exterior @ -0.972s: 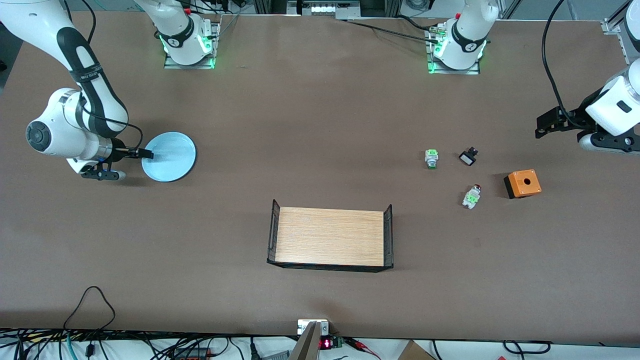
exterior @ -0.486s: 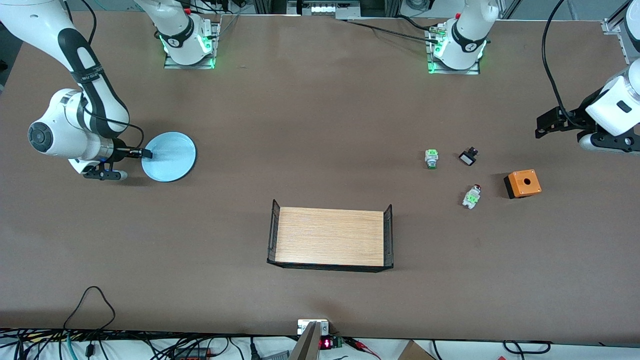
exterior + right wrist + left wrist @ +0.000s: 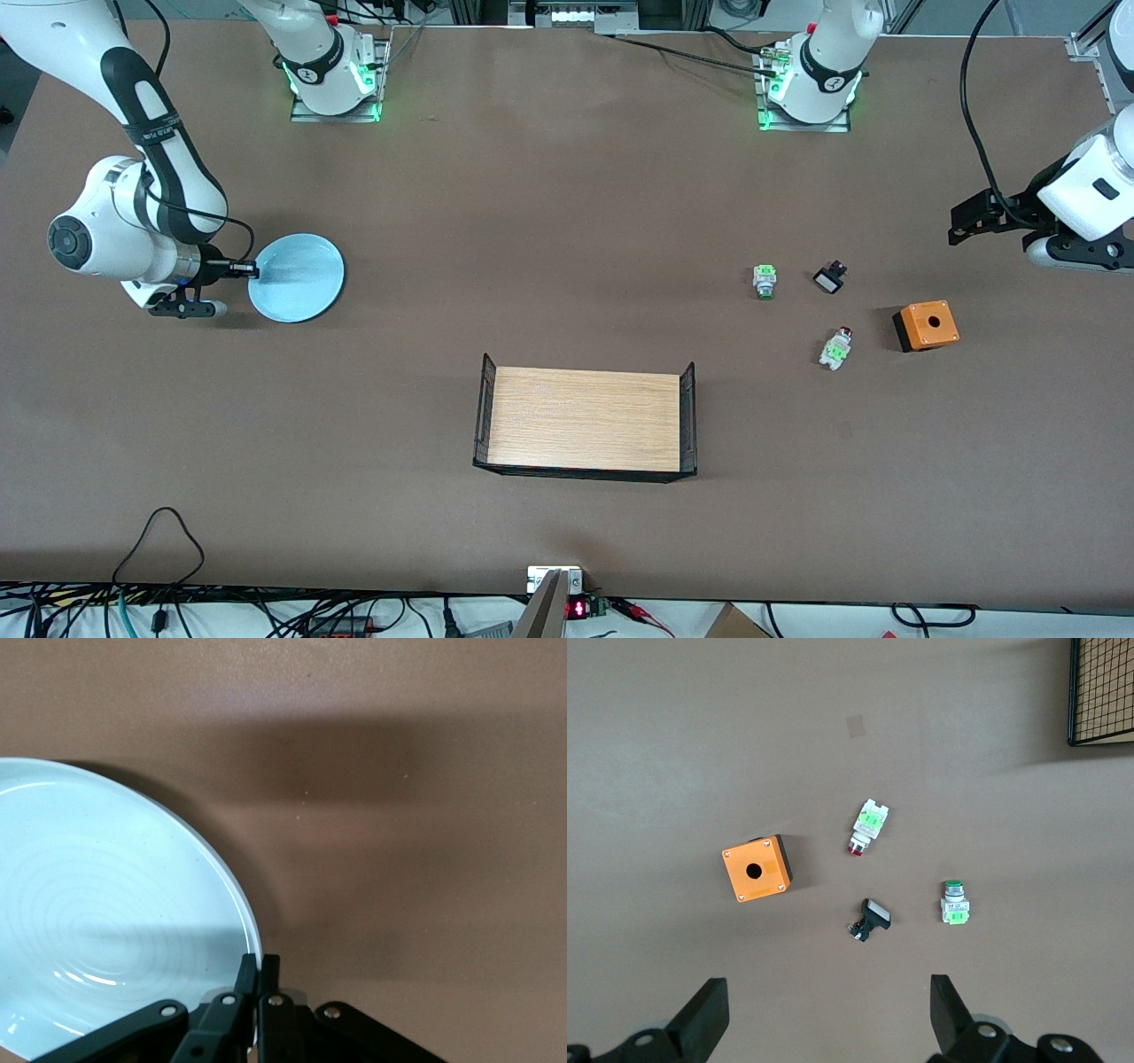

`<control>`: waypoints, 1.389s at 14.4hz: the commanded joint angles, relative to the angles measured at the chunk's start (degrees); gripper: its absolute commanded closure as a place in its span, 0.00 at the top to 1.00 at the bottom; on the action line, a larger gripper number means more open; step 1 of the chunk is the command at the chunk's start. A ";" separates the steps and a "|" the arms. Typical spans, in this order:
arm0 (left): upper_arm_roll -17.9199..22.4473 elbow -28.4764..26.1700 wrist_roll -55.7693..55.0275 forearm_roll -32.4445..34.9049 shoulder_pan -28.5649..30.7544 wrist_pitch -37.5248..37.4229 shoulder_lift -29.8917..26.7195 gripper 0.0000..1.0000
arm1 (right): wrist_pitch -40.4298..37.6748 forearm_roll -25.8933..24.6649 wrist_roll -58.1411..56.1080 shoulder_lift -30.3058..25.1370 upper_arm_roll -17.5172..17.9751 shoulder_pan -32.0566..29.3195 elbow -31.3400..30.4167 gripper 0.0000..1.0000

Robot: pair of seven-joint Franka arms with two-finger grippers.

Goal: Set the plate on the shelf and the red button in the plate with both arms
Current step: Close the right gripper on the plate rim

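Note:
The light blue plate (image 3: 297, 277) lies near the right arm's end of the table and fills part of the right wrist view (image 3: 106, 921). My right gripper (image 3: 251, 266) is shut on the plate's rim (image 3: 258, 967), one finger inside and one outside. The red button (image 3: 835, 347) lies on its side near the left arm's end, also in the left wrist view (image 3: 867, 825). My left gripper (image 3: 830, 1028) is open and empty, up in the air beside the orange box (image 3: 927, 324).
A green-capped button (image 3: 765, 281) and a small black-and-white part (image 3: 829, 279) lie near the red button. A wooden tray with black mesh ends (image 3: 586, 419) sits mid-table, nearer the front camera. The orange box also shows in the left wrist view (image 3: 756, 869).
The plate has shifted slightly toward the right arm's end, its rim pinched in my right gripper. The left arm has not moved.

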 commanded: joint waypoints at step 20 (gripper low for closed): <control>-0.03 1.79 0.92 1.01 0.21 -1.39 0.75 1.00 | -27.06 7.30 6.01 -10.71 4.19 4.84 20.11 0.00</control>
